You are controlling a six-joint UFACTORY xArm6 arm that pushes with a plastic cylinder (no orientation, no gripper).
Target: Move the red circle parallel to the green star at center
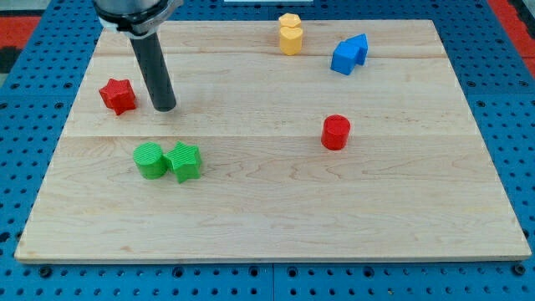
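Observation:
The red circle (335, 132) is a short red cylinder right of the board's centre. The green star (185, 161) lies left of centre and touches a green round block (150, 160) on its left. My tip (165, 109) rests on the board at the upper left, just right of a red star (118, 95) and above the two green blocks. The tip touches no block and is far left of the red circle.
A yellow block (289, 34) stands near the board's top edge. A blue block (349, 53) lies to its right. The wooden board (276, 217) sits on a blue pegboard surface.

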